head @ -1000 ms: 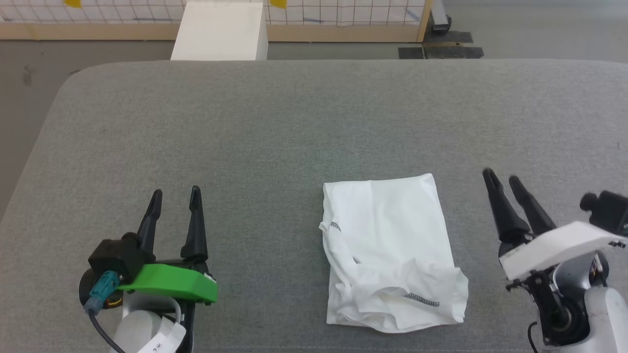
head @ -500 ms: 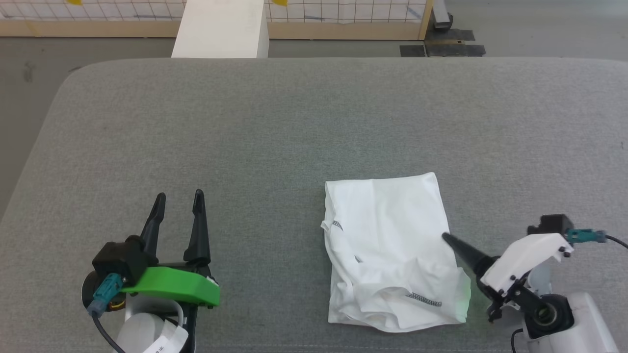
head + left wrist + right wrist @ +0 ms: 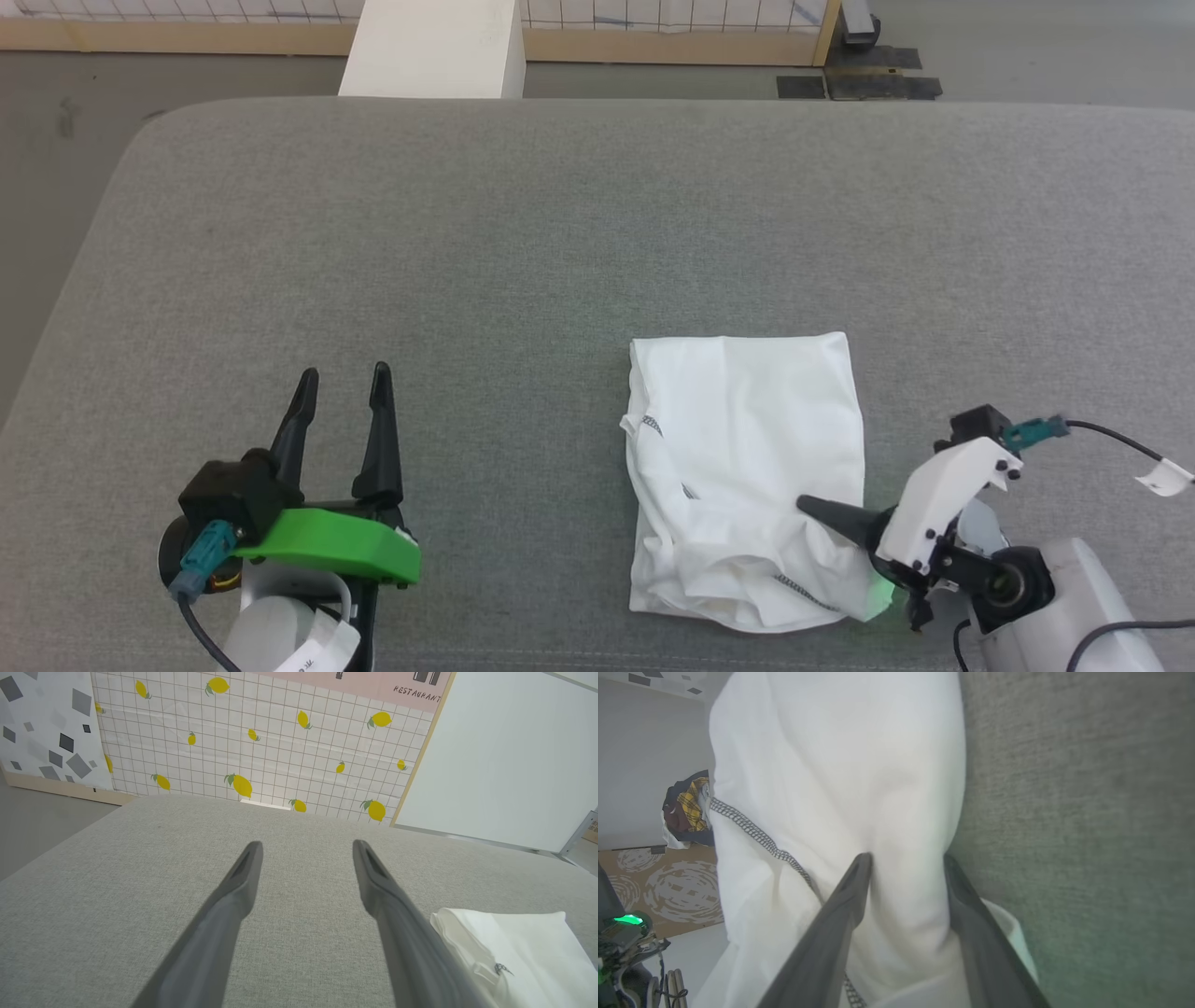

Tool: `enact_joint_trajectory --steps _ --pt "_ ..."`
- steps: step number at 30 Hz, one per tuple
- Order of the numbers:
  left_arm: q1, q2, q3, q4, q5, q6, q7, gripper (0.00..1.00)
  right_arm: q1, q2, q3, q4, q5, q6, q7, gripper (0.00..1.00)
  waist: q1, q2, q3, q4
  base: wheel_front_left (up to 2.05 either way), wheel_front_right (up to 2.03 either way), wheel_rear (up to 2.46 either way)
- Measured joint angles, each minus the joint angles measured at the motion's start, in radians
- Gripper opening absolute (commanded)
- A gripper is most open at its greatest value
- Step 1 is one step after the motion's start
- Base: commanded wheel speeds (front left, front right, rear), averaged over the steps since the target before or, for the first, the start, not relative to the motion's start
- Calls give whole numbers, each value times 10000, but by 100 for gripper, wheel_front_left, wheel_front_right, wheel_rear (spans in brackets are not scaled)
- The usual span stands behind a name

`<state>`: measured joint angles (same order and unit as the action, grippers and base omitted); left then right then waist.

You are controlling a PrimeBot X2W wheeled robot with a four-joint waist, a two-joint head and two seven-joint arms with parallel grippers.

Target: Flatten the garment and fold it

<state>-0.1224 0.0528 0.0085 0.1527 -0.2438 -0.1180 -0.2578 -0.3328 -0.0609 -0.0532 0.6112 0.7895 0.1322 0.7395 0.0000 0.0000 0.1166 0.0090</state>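
Right gripper (image 3: 906, 858) is straddling the garment (image 3: 747, 448) edge, jaws apart; left gripper (image 3: 344, 371) is idling wide open, empty.

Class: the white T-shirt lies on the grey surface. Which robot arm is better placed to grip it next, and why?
Right. The right gripper is at the garment's near right edge, fingers either side of fabric. The left gripper is held open above the bare surface, apart from it.
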Motion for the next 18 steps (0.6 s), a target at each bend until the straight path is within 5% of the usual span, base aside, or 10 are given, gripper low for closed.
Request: enact_joint_trajectory --steps 5,18 --pt "-6 0 21 -12 0 2 0 100 -65 48 420 -199 -489 0 -393 0 0 0 74 -32 0 0 0" --pt "-335 -2 33 -715 247 46 -2 100 -1978 -600 1682 -1789 -5545 0 -828 0 0 0 569 -1131 0 0 0"
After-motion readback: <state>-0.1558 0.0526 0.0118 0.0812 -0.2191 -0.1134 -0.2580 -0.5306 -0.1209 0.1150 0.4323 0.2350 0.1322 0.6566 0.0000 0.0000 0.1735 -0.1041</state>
